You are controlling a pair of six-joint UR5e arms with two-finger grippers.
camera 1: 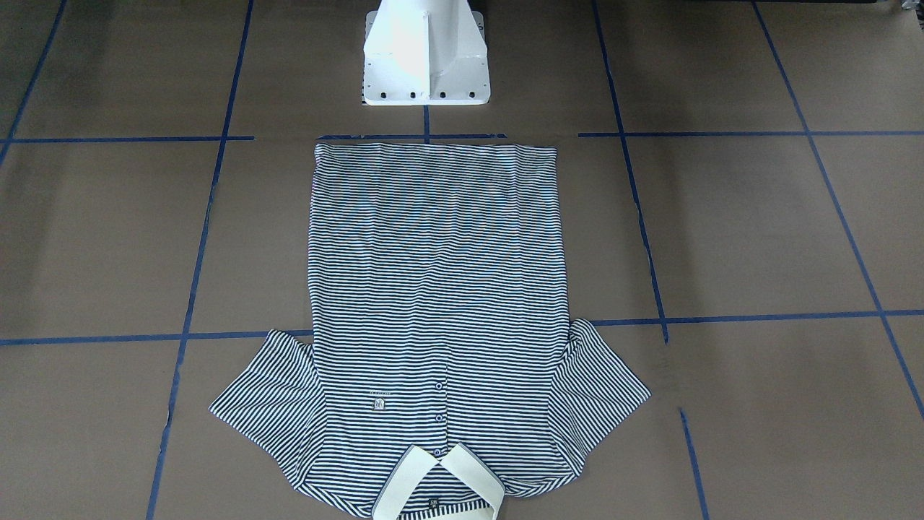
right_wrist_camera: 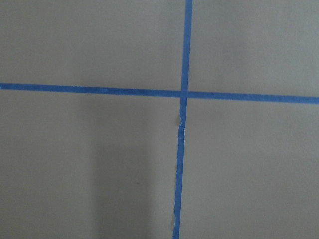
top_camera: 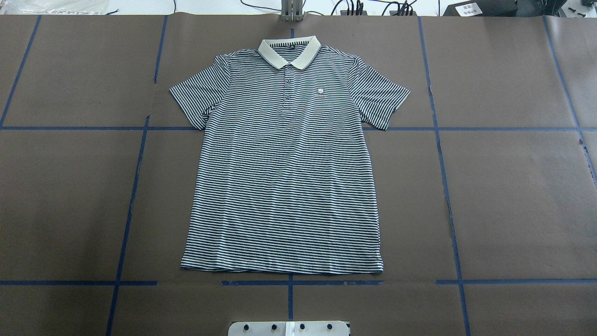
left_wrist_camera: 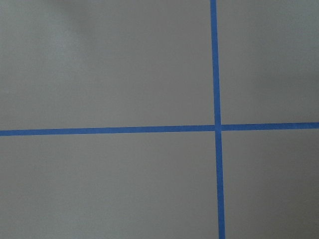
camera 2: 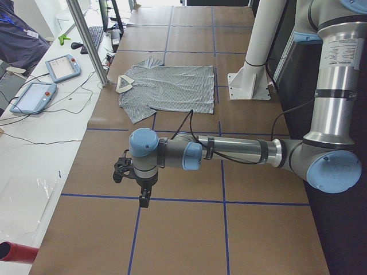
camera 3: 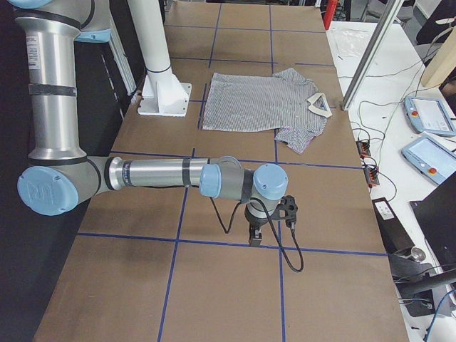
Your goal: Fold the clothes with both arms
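The fold is not yet starting: this is reading as the opening pose, with nothing gripped. Working across the overhead view, the left arm (camera 2: pixel 229 150) is reaching high over bare table out past 9 o'clock of the garment, beyond that frame. Its left gripper (camera 2: pixel 144 200) is pointing down over a crossing of blue tape (left_wrist_camera: pixel 216 74). Only a side view is showing it, so I cannot tell whether its jaws are parted.

At centre the polo shirt (top_camera: pixel 284 177) is lying flat and face up. Its collar (top_camera: pixel 290 50) is pointing to 12 o'clock, away from the robot, and its sleeves (top_camera: pixel 196 100) are spreading toward 10 and 2 o'clock. Its hem (top_camera: pixel 280 268) is sitting at 6 o'clock, near the white pedestal (camera 1: pixel 426 65).

Out past 3 o'clock the right arm (camera 3: pixel 157 174) is mirroring the left. The right gripper (camera 3: pixel 256 241) is hanging over another tape crossing, well apart from the cloth, and again I cannot tell how its jaws are standing.

Next, I judge, both grippers are needing to travel inward to matched points on the shirt's two sides. They will be descending close to the surface, because the thin knit is offering no raised edge.

Brown paper (top_camera: pixel 513 186) is covering the table, gridded in tape. Beyond 12 o'clock a white bench is carrying teach pendants (camera 2: pixel 63 67) and cables (camera 2: pixel 34 140) beside an aluminium post (camera 2: pixel 89 40).
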